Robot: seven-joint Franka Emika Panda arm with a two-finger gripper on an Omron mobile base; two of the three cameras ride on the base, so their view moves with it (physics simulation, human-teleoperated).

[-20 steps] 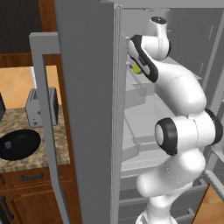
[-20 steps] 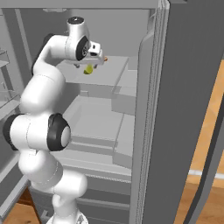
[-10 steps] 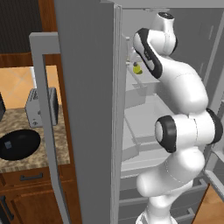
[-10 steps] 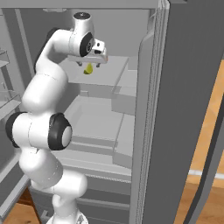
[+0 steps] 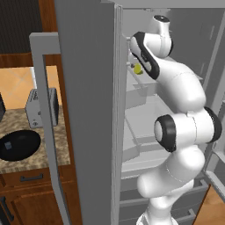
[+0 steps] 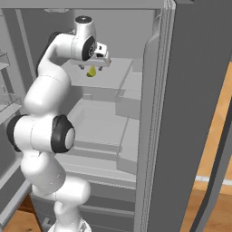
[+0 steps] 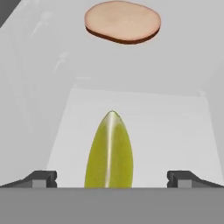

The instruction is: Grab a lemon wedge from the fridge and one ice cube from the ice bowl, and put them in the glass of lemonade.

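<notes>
A white robot arm reaches into the open fridge [image 6: 190,113], its pincer [image 7: 111,177] spread wide and gripping nothing. In the hand view, the lemon wedge [image 7: 110,153] lies on a pale grey fridge shelf [image 7: 175,131], centred between the two dark fingertips [image 7: 41,178], pointed end away from the hand, with clear space on either side. Farther back on the shelf sits a flat orange-brown round item [image 7: 122,21]. On the worktop [image 5: 50,151] left of the fridge door rests the black ice bowl [image 5: 18,145], beside a toaster [image 5: 38,107].
</notes>
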